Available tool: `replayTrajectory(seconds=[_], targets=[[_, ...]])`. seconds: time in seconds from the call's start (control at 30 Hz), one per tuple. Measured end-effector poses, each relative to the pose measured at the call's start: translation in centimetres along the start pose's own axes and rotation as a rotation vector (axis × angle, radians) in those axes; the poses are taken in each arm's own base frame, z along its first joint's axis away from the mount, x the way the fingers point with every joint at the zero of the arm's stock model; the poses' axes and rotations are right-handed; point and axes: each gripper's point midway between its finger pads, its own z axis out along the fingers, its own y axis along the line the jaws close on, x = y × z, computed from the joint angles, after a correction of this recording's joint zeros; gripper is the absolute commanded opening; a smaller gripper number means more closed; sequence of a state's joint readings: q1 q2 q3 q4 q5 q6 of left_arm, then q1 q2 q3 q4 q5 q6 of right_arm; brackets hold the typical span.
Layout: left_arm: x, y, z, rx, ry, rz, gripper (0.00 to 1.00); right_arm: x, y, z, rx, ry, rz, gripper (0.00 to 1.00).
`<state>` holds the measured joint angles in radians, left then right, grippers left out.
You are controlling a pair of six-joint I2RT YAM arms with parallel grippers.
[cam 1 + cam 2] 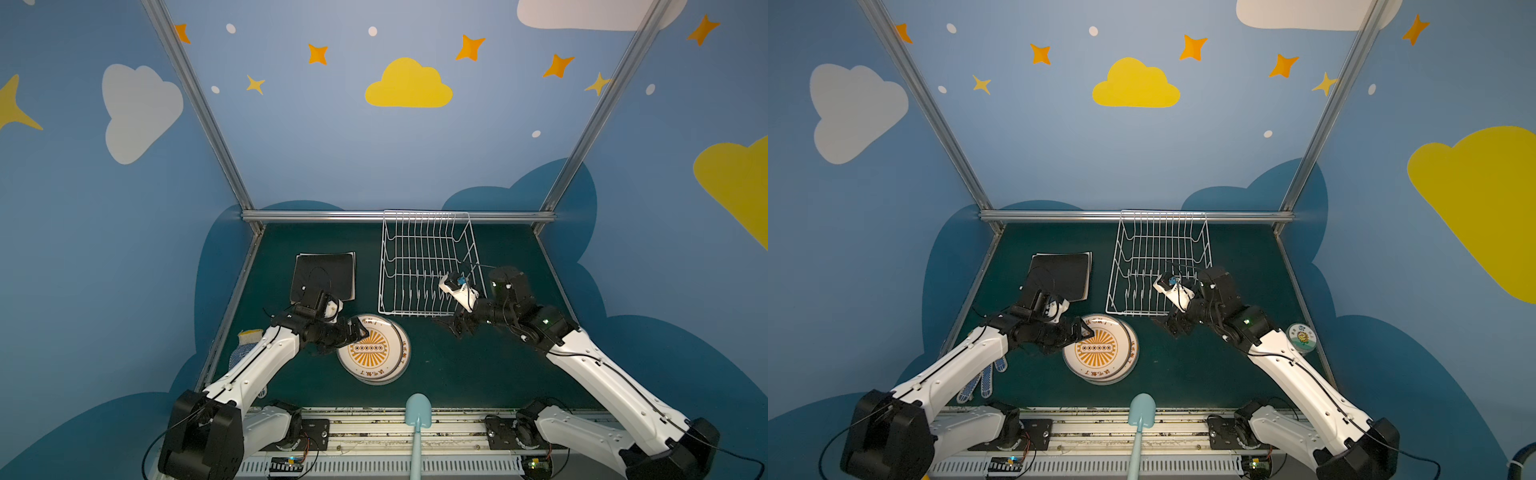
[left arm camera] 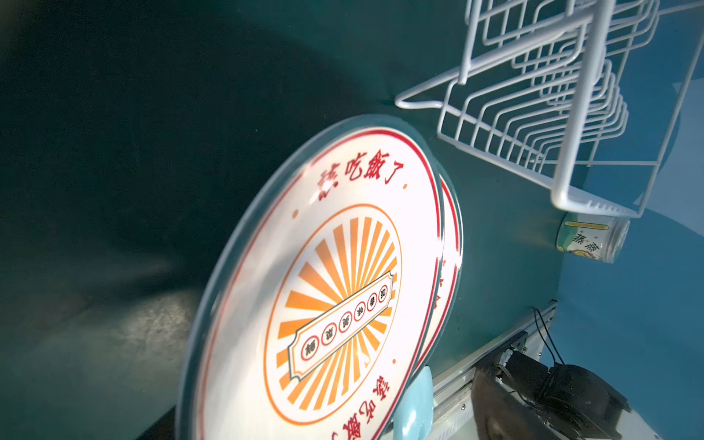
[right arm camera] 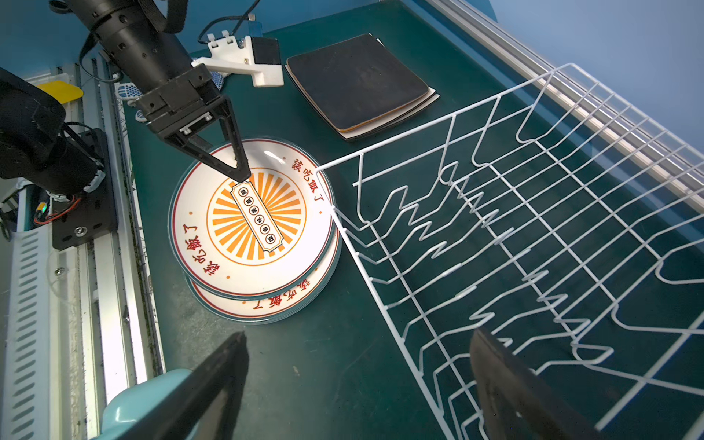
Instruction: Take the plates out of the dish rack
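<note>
The white wire dish rack [image 1: 428, 266] stands at the back of the green table, and I see no plate in it in any view. A stack of round white plates [image 1: 376, 353] with orange sunburst faces lies flat in front of it. The black square plate [image 1: 324, 274] rests on cream ones to the left. My left gripper [image 1: 360, 332] hovers open just above the round stack's far left rim, holding nothing. My right gripper [image 3: 358, 354] stands open and empty over the table by the rack's near right corner.
A light-blue scoop [image 1: 417, 411] lies at the table's front edge. A small round tin [image 1: 1301, 337] sits at the right edge. Dotted gloves [image 1: 984, 382] with a yellow cuff [image 1: 251, 334] lie at the left. An aluminium rail runs behind the rack.
</note>
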<state>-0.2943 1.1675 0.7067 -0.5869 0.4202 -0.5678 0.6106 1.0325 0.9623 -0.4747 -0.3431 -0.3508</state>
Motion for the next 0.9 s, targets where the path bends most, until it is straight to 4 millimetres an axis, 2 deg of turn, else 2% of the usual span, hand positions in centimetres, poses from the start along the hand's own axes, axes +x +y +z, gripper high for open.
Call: replayTrajectory(seconds=[0.5, 0.9], targets=[[-0.3, 1.1, -0.9, -0.082, -0.032, -0.009, 1.0, -0.1, -0.1, -0.4, 0.02, -0.012, -0.012, 0.91], [-1.9, -0.3, -2.3, -0.079, -0.078, 0.015, 1.0, -0.3, -0.4, -0.7, 0.046, -0.025, -0.02, 0.91]])
